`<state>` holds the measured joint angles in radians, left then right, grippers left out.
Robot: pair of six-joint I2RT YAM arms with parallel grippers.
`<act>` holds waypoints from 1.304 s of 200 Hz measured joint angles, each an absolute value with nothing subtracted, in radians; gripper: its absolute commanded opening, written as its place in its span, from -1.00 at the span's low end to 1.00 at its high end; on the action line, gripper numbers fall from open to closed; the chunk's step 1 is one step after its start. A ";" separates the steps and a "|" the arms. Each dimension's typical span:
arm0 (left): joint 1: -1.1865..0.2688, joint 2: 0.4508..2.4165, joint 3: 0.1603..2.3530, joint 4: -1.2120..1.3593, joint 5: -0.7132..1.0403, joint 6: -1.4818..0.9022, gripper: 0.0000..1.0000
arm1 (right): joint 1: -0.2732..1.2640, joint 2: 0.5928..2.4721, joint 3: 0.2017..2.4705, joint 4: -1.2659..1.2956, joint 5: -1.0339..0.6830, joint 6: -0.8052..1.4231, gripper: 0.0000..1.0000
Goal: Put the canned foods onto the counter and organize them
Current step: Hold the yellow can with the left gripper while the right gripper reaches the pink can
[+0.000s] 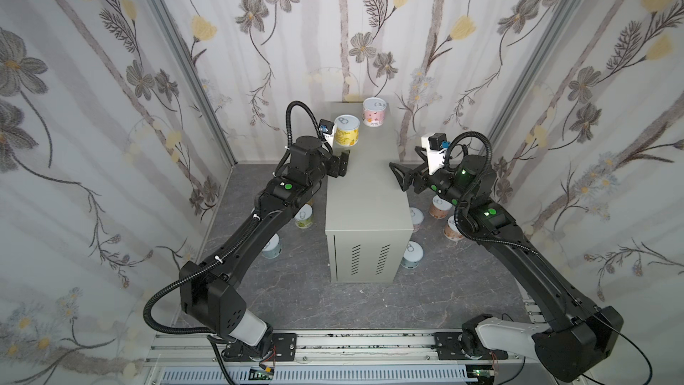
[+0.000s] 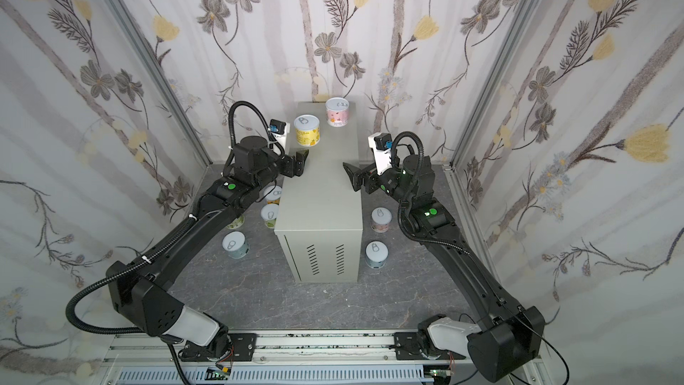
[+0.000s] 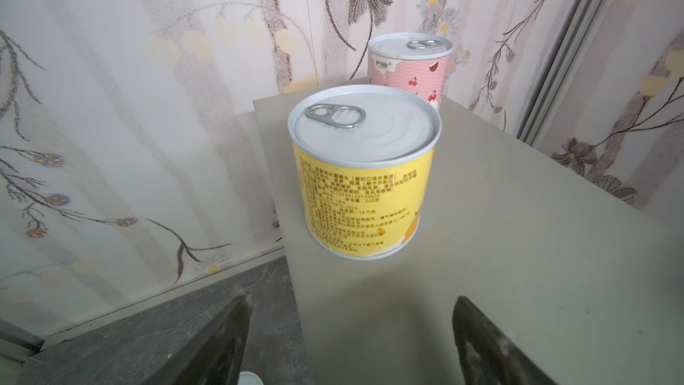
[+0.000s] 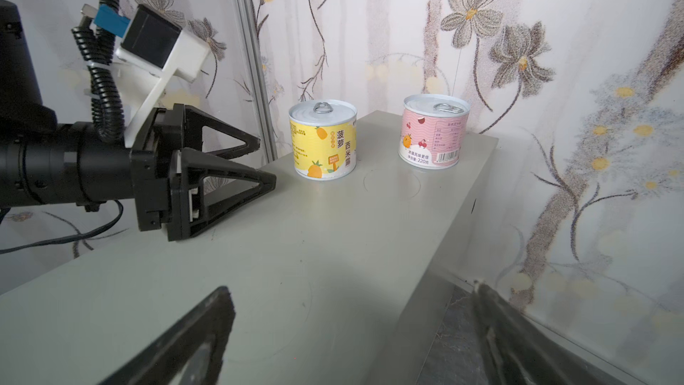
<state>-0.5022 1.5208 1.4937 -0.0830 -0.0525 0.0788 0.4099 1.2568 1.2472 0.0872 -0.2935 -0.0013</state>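
Two canned foods stand upright at the far end of the counter (image 1: 366, 194): a yellow can (image 1: 348, 131) (image 2: 307, 131) (image 3: 364, 179) (image 4: 324, 142) and a pink can (image 1: 374, 112) (image 2: 337, 112) (image 4: 433, 131) behind it. My left gripper (image 1: 342, 164) (image 3: 351, 303) (image 4: 264, 161) hovers over the counter's left edge, just short of the yellow can, open and empty. At the counter's right edge my right gripper (image 1: 398, 175) (image 4: 349, 288) also stands open and empty. Several more cans stand on the floor, such as a green can (image 1: 305, 216) and a light blue can (image 1: 412, 255).
Floral walls close in on the left, the back and the right. Floor cans cluster on both sides of the counter, some partly hidden under the arms, like an orange can (image 1: 453, 229). A metal rail (image 1: 333, 346) with both arm bases runs along the front.
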 measured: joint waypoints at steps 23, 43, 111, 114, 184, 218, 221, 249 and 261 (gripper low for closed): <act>-0.502 1.511 1.454 -0.010 -0.052 0.079 0.66 | 0.402 1.291 1.257 0.141 -0.301 -0.002 0.98; -0.501 1.510 1.427 0.051 -0.052 0.083 0.60 | 0.400 1.340 1.293 0.173 -0.308 -0.011 0.98; -0.490 1.538 1.369 0.259 0.012 0.132 0.56 | 0.376 1.545 1.505 0.155 -0.304 -0.104 0.99; -0.490 1.540 1.369 0.264 0.022 0.134 0.56 | 0.373 1.551 1.509 0.155 -0.305 -0.106 0.99; -0.489 1.643 1.480 0.263 0.062 0.190 0.38 | 0.344 1.758 1.673 0.150 -0.335 -0.105 0.99; -0.488 1.701 1.540 0.265 0.033 0.210 0.30 | 0.332 1.827 1.774 0.146 -0.343 -0.105 0.99; -0.488 1.708 1.548 0.265 0.029 0.210 0.29 | 0.332 1.832 1.781 0.145 -0.344 -0.105 0.99; -0.483 1.765 1.611 0.265 0.005 0.216 0.28 | 0.325 1.871 1.832 0.138 -0.361 -0.105 0.99; -0.480 1.784 1.631 0.265 -0.008 0.216 0.27 | 0.323 1.885 1.852 0.133 -0.365 -0.105 0.99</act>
